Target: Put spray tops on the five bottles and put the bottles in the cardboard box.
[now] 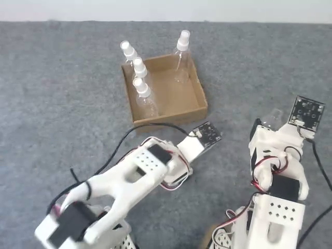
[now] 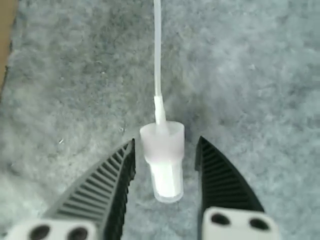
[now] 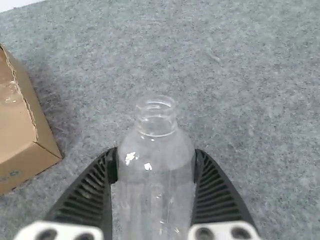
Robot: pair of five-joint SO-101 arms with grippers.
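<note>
while three capped bottles stand along the left wall of the cardboard box and a fourth capped bottle stands in its far right corner, the left gripper sits just in front of the box, jaws apart either side of a loose spray top lying on the grey carpet. right of the box, the right gripper is clamped on the fifth bottle, its neck open.

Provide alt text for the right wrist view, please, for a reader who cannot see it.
The right gripper grips a clear bottle with no top between its black fingers, over grey carpet. A corner of the cardboard box lies nearby.
</note>
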